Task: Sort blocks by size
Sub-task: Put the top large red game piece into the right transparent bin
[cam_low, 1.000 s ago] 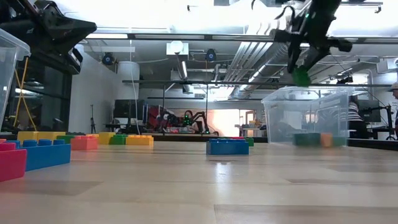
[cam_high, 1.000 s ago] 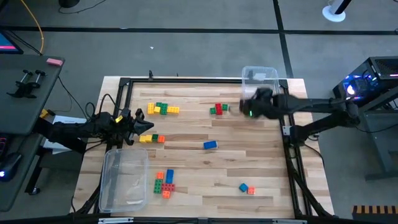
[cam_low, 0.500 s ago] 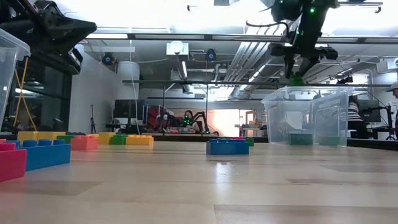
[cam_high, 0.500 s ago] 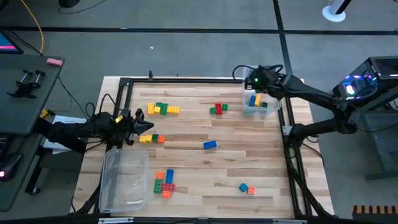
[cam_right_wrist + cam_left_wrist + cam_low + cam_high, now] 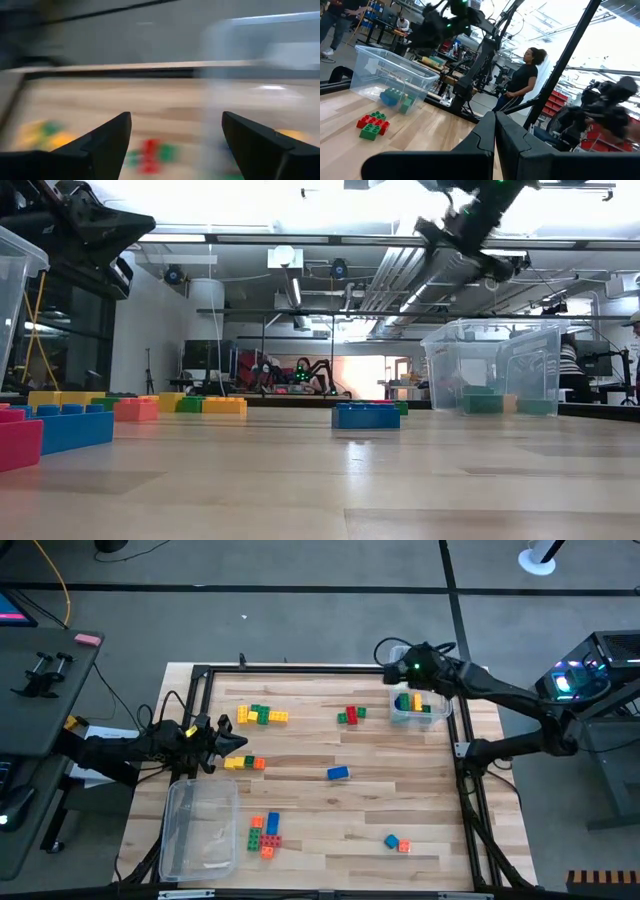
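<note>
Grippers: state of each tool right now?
Left tool: closed, empty, near the table's left edge.
Right tool: open, empty, by the clear bin at the far right.

Two dark six-joint arms, matte black segmented links. Green indicator light seen at wrist of right arm (image 5: 470, 687); thin black cable looped above it. Left arm (image 5: 120, 748) black, wrapped in dark cables, fingers wedge-shaped.

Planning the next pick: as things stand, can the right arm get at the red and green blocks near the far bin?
Probably yes. The right gripper is open and empty beside the far bin, and the red and green blocks lie close by on bare table with nothing between.
</note>
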You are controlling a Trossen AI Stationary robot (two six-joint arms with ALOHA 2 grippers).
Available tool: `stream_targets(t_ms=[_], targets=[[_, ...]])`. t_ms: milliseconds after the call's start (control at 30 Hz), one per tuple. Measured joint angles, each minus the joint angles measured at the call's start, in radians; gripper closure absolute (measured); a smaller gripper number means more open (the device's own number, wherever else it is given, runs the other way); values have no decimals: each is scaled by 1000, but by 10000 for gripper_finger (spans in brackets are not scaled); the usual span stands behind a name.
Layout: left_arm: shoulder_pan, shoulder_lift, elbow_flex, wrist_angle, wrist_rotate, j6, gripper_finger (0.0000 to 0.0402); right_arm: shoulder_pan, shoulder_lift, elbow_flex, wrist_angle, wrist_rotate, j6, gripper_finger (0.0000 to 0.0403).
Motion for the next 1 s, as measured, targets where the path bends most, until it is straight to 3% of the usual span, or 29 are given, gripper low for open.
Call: stream_targets(t_ms=[100,233,367,633,800,1000], targets=[[0,0,0,0,0,0,402,120,42,0,122,-51,52,93],[0,0,0,0,0,0,401,299,180,0,170,-9,175,93],[0,0,0,0,0,0,401,378,355,24,147,-3,279,92],[0,0,0,0,0,0,402,343,672,267,-141,90,237,92],[0,0,0,0,0,0,402,291,804,347,-161,50,160,92],[0,0,0,0,0,0,402,222,839,337,-179,-35,120,94]])
